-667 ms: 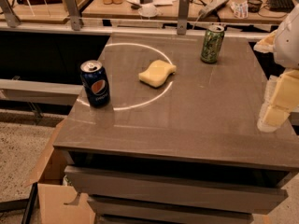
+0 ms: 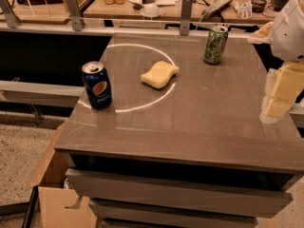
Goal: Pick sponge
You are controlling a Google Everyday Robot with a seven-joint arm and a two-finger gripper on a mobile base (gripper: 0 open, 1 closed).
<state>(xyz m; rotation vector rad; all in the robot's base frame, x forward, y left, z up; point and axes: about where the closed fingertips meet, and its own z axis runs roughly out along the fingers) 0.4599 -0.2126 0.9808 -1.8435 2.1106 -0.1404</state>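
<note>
The sponge [image 2: 160, 74] is a pale yellow foam block with wavy sides. It lies flat near the middle of the grey table top [image 2: 199, 122], on a thin white circle marked on the surface. My gripper [image 2: 279, 101] hangs at the right edge of the view, over the table's right side, well to the right of the sponge and lower in the picture. Its cream-yellow fingers [image 2: 281, 91] point down and nothing shows between them. The white arm housing [image 2: 290, 30] sits above it.
A blue Pepsi can [image 2: 97, 85] stands left of the sponge near the table's left edge. A green can [image 2: 216, 44] stands at the back right. A cluttered wooden desk [image 2: 156, 1] lies behind a rail. A cardboard box [image 2: 57, 198] sits on the floor at lower left.
The view and the gripper have shifted only slightly; the sponge and both cans stand where they were.
</note>
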